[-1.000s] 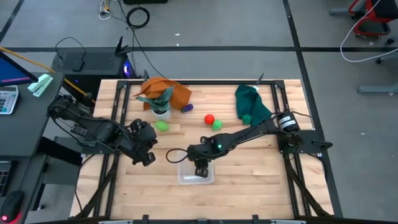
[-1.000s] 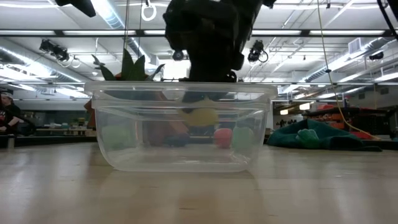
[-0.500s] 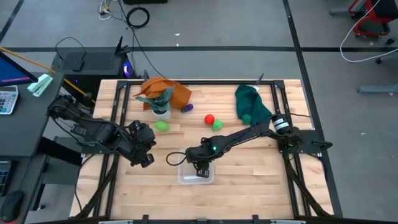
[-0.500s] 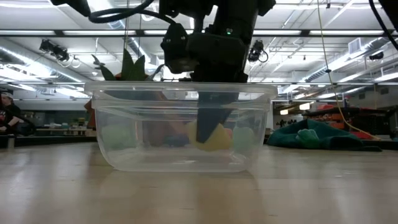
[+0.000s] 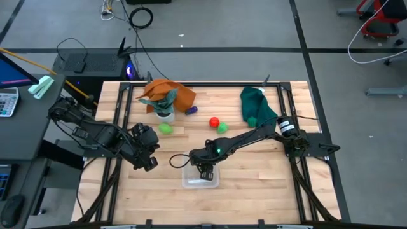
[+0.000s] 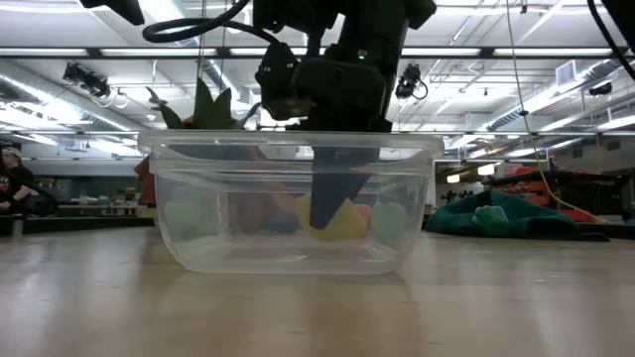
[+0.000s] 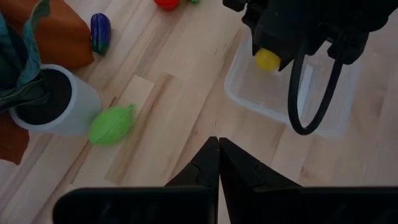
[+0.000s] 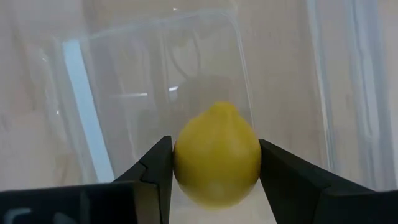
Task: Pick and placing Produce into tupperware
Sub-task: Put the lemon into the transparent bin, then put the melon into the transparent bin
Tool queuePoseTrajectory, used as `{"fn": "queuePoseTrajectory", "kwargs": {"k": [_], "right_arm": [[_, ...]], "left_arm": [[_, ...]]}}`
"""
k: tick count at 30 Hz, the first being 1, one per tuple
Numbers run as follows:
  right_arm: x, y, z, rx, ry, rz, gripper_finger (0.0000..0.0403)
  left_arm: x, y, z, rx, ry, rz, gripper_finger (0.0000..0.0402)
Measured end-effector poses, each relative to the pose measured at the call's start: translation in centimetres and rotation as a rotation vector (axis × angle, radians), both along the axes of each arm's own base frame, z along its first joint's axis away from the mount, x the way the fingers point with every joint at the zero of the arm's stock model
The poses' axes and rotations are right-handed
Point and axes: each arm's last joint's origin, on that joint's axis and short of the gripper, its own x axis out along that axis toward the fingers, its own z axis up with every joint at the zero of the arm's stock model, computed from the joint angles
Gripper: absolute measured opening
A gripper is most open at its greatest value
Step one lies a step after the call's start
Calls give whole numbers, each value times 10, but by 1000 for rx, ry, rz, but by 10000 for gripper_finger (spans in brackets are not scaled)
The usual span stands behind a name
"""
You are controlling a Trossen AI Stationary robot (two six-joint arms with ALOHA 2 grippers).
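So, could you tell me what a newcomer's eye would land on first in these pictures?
Most striking is the right gripper lowered into the clear tupperware near the table's front edge, shut on a yellow lemon. Behind it, a red piece and green pieces lie loose by the orange cloth. The left gripper waits shut to the tupperware's left.

Lighting even and bright, from ceiling strip lights [image 6: 189, 30] seen in the low view; they flare white. Wooden table [image 5: 254, 184] in the high view evenly lit, shadows soft and short beneath the arms. Tupperware [image 6: 198, 198] walls carry pale reflections, contents behind them hazy. Right wrist view: lemon [image 8: 216, 155] fairly sharp, background washed and soft. Left wrist view: near fingers [image 7: 214, 168] blurred.
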Motion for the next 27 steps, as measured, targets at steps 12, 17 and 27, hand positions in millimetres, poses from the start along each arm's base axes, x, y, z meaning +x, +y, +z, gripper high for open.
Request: {"fn": "queuePoseTrajectory", "kwargs": {"k": [12,17,27], "right_arm": [[0,0,0,25,8,2,185],[0,0,0,46,13,4,193],[-4,-1,11,49,0,3,199]], "left_arm": [[0,0,0,-4,-1,6,16],[0,0,0,-4,-1,6,17],[0,0,0,-4,-1,5,17]]}}
